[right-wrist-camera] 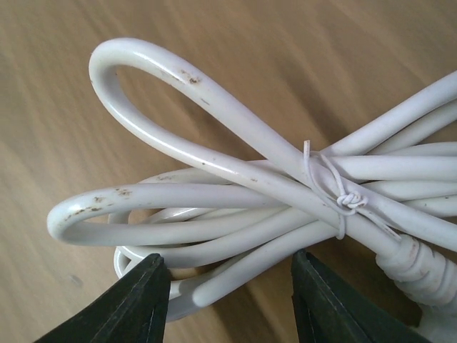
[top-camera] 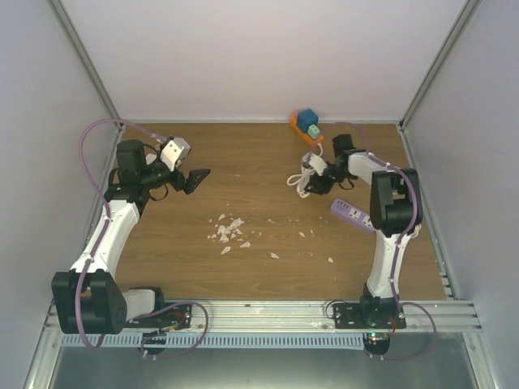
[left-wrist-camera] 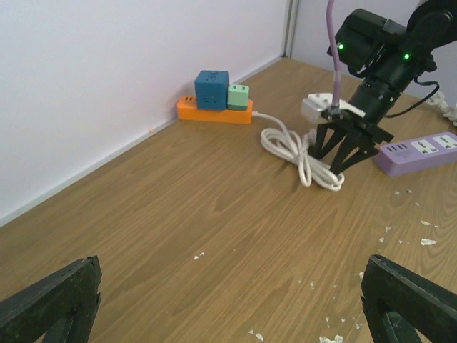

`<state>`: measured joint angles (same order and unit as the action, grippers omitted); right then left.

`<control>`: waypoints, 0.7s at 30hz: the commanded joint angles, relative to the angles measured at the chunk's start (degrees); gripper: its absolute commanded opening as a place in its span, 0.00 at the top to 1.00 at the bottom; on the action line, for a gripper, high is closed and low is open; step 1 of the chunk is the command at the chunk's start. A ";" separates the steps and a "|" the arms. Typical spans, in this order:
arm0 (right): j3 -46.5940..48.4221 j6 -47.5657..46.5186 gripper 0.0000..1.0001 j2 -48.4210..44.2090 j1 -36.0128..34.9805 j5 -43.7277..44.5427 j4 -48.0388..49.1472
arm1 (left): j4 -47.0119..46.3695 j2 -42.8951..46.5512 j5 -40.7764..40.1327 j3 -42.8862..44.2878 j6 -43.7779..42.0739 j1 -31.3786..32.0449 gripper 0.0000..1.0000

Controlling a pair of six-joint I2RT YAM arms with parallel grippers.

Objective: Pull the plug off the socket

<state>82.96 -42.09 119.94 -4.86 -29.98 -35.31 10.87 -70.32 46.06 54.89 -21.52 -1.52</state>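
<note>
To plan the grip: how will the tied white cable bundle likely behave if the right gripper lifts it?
The white cable bundle is likely floppy: its loops curve freely, so they may sag. The thin tie at the middle should keep the strands together. Its smooth glossy jacket could slip in the right gripper.

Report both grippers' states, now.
Left gripper: open, holding nothing.
Right gripper: jaws astride the coiled white cable; whether they grip it cannot be told.
</note>
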 commanded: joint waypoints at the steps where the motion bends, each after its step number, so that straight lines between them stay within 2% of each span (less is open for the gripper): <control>1: -1.88 1.18 0.53 0.84 -7.98 -1.07 -0.94 | -3.14 1.72 -0.27 -1.32 -0.67 0.41 0.01; 15: -13.94 -2.25 0.53 -7.70 -25.48 0.10 -5.22 | -3.14 2.64 -0.12 -1.97 -0.63 0.47 0.01; 21: -20.18 -7.27 0.54 -12.65 -29.06 1.33 -10.75 | -2.93 3.03 -0.36 -2.23 -0.81 0.46 0.01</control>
<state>67.48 -44.51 109.34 -31.94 -29.91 -36.27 10.87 -68.82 45.89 53.63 -21.61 -1.52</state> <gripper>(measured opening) 0.464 0.990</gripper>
